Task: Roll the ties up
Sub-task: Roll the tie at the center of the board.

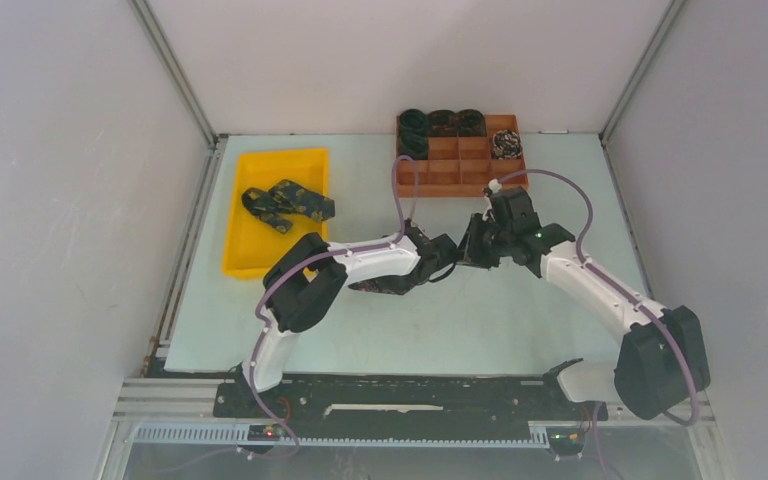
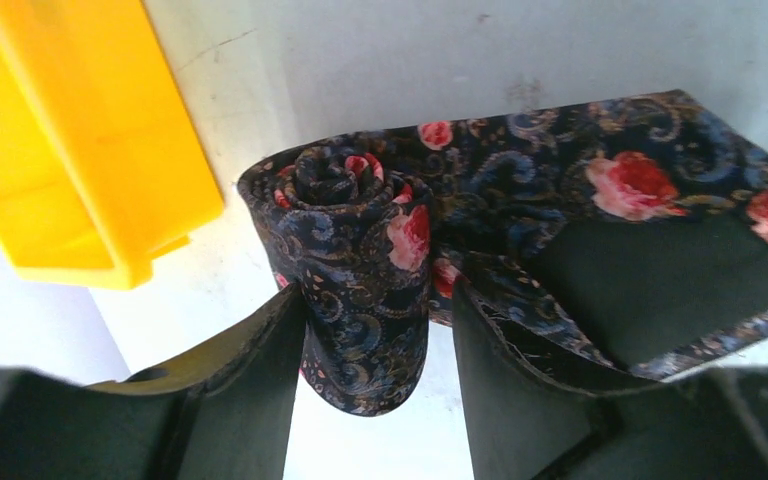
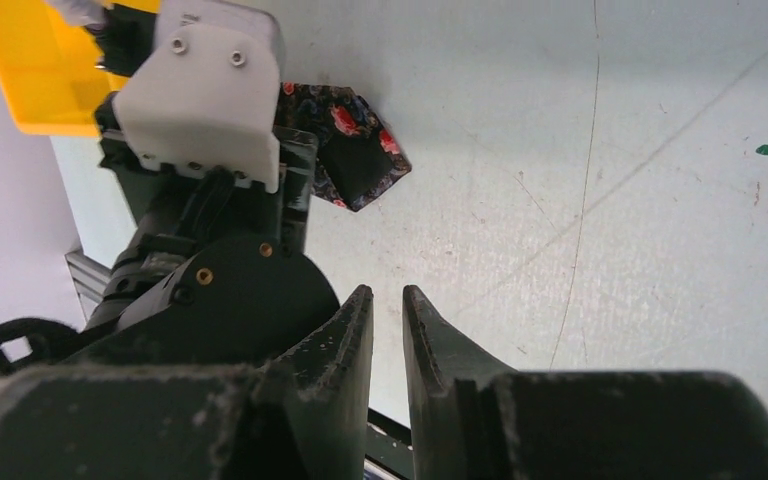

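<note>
One rose-patterned tie (image 2: 365,250) lies mid-table, part rolled into a coil between the spread fingers (image 2: 250,400) of the left gripper (image 2: 378,292), touching one, just clear of the other; the right gripper (image 3: 388,292) beside it is barely parted, holding nothing. More ties (image 1: 285,203) lie in the yellow bin (image 1: 245,262)

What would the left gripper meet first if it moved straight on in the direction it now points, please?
The rolled-up part of the dark floral fabric tie, which stands between the left gripper's fingers. Beyond it, depth unclear, lies the tie's flat unrolled stretch.
</note>
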`<control>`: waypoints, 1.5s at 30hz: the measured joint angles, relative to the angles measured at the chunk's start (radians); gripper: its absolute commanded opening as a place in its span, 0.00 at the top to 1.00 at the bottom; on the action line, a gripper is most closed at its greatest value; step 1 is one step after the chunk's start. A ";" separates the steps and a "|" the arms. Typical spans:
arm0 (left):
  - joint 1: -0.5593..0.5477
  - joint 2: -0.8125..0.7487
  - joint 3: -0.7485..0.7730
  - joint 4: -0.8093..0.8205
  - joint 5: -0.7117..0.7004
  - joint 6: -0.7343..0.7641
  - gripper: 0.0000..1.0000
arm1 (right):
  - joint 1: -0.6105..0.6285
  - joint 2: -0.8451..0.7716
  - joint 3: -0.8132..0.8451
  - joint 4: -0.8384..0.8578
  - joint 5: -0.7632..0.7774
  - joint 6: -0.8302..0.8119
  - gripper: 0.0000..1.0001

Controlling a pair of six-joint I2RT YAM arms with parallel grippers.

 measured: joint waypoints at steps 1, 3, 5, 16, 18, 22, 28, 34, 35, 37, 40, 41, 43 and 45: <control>0.000 0.000 0.000 0.007 0.011 0.001 0.39 | -0.002 -0.009 0.000 -0.003 0.000 0.000 0.79; 0.000 -0.001 0.000 0.022 0.034 0.003 0.37 | -0.006 -0.028 0.000 -0.012 0.000 -0.001 0.78; 0.000 -0.003 0.000 0.028 0.048 0.009 0.36 | -0.010 -0.040 0.000 -0.019 0.000 -0.001 0.78; -0.006 -0.197 -0.123 0.121 0.134 0.028 0.20 | 0.022 -0.053 0.000 0.020 -0.003 0.025 0.78; 0.002 -0.282 -0.174 0.146 0.150 0.036 0.19 | 0.045 -0.045 0.000 0.040 -0.003 0.035 0.78; 0.044 -0.457 -0.289 0.219 0.191 0.061 0.19 | 0.095 0.009 0.001 0.090 0.000 0.063 0.78; 0.226 -0.727 -0.515 0.372 0.360 0.134 0.19 | 0.175 0.158 0.060 0.105 0.020 0.092 0.78; 0.360 -0.773 -0.631 0.508 0.547 0.168 0.20 | 0.254 0.312 0.200 0.128 0.029 0.114 0.78; 0.375 -0.773 -0.644 0.522 0.571 0.169 0.21 | 0.265 0.340 0.226 0.134 0.029 0.117 0.78; 0.400 -0.772 -0.660 0.544 0.609 0.170 0.21 | 0.282 0.394 0.272 0.143 0.027 0.122 0.78; 0.423 -0.760 -0.662 0.585 0.651 0.169 0.22 | 0.301 0.456 0.316 0.145 0.023 0.126 0.79; 0.429 -0.752 -0.662 0.602 0.661 0.168 0.22 | 0.305 0.474 0.326 0.143 0.021 0.126 0.79; 0.436 -0.731 -0.662 0.630 0.687 0.167 0.22 | 0.308 0.497 0.337 0.142 0.018 0.126 0.79; 0.440 -0.705 -0.662 0.651 0.712 0.167 0.23 | 0.307 0.506 0.339 0.138 0.019 0.126 0.79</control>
